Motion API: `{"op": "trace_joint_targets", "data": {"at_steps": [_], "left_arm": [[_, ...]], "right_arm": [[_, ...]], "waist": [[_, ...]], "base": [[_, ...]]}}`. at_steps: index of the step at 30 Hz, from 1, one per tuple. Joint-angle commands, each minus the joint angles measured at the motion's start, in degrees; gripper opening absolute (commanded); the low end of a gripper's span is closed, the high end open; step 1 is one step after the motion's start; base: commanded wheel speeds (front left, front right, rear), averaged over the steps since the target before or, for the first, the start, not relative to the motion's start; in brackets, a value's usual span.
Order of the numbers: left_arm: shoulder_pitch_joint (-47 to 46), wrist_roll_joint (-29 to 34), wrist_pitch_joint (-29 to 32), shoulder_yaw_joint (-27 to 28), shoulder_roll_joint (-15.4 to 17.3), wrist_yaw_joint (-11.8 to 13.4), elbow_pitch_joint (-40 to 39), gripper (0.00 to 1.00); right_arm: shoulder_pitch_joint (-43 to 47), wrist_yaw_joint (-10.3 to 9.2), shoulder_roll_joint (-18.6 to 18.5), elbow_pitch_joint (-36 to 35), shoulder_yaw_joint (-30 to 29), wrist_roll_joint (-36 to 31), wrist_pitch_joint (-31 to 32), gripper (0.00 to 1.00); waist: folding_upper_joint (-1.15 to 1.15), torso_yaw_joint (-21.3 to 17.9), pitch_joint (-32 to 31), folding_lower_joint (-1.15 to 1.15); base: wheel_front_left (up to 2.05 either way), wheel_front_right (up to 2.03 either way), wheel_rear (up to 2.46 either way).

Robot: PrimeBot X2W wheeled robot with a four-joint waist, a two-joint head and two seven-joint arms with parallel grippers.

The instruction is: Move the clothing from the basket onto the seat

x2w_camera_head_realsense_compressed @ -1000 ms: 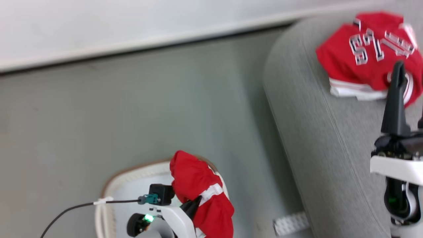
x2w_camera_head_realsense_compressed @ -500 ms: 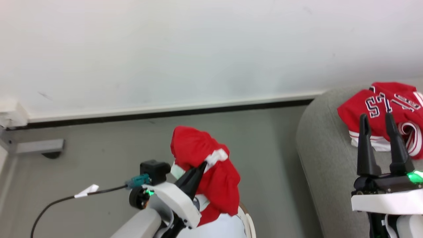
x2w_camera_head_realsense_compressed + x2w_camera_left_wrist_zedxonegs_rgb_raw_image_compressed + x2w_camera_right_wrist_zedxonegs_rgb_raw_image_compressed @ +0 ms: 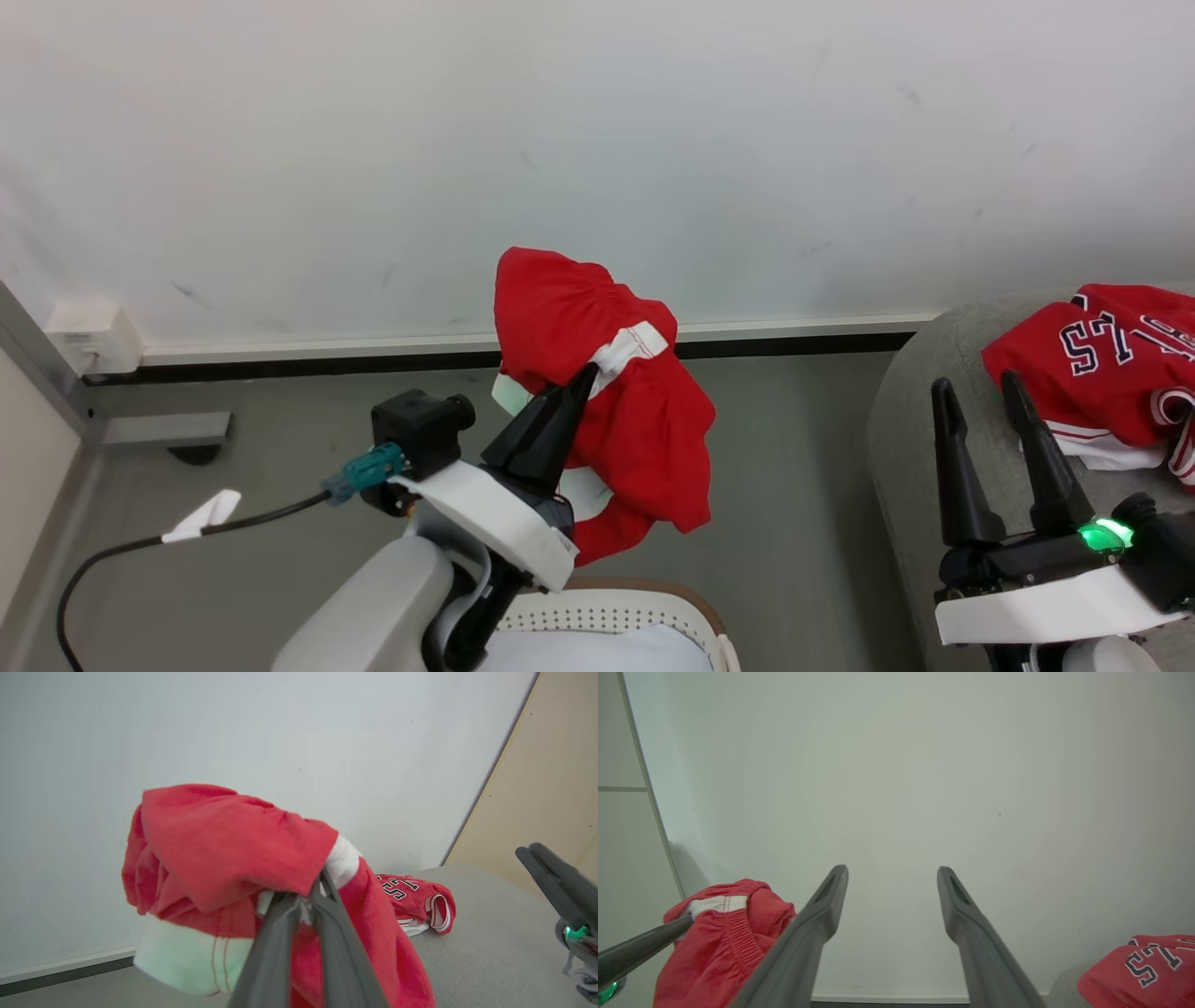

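Progress: halfway. Got jersey (image 3: 1092,373) onto seat (image 3: 910,420); pinched second garment (image 3: 644,420), undelivered, in left tool (image 3: 586,375); held right tool (image 3: 975,381) spread.

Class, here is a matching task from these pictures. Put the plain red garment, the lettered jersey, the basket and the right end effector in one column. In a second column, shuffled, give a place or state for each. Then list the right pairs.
Column one:
1. plain red garment
2. lettered jersey
3. basket
4. right end effector

Column two:
A. open, holding nothing
B. lying on the grey sofa
C. pinched in the shut left end effector, held up in the air
D. at the bottom edge of the head view, below the held garment

Pairs: 1-C, 2-B, 3-D, 4-A.
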Motion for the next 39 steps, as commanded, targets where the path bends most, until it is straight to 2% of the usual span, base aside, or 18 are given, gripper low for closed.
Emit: {"op": "trace_joint_targets", "data": {"at_steps": [1, 10, 13, 24, 34, 39], "left_arm": [[0.6, 0.1, 0.2, 0.2, 0.7, 0.3, -0.5, 0.0], [2.1, -0.3, 0.1, 0.2, 1.0, 1.4, -1.8, 0.0], [2.1, 0.3, 0.1, -0.2, 1.1, 1.6, -2.2, 0.0], [2.7, 1.8, 0.8, -4.0, -1.1, 0.9, -2.6, 0.0], [3.0, 2.8, 1.5, -9.8, -4.6, -1.1, -1.0, 0.0], [2.4, 2.1, 1.6, -11.7, -5.7, -1.9, -0.4, 0.0]], "right_arm": [[0.9, -0.13, 0.0, 0.1, 0.5, -0.1, 0.0, 1.0], [0.2, -0.13, -1.3, 0.8, 2.9, 0.2, 0.0, 1.0], [-0.2, -0.13, -2.3, 1.3, 5.2, 0.2, 0.1, 1.0], [-5.7, -0.13, -10.8, 4.7, 23.2, 5.6, 3.6, 1.0], [-12.3, -0.13, -14.2, 9.1, 37.5, 15.0, 8.8, 1.0], [-13.9, -0.13, -14.6, 11.7, 42.7, 19.5, 9.5, 1.0]], "waist": [[0.0, -0.2, 0.0, 0.01], [0.0, -1.0, 0.3, 0.01], [0.0, -1.1, 0.2, 0.01], [0.0, 1.6, 0.2, 0.01], [0.0, 6.7, 0.0, 0.01], [0.0, 9.3, -0.4, 0.01]], "base": [[0.0, 0.0, 0.0], [0.0, 0.0, 0.0], [0.0, 0.0, 0.0], [0.0, 0.0, 0.0], [0.0, 0.0, 0.0], [0.0, 0.0, 0.0]]}}
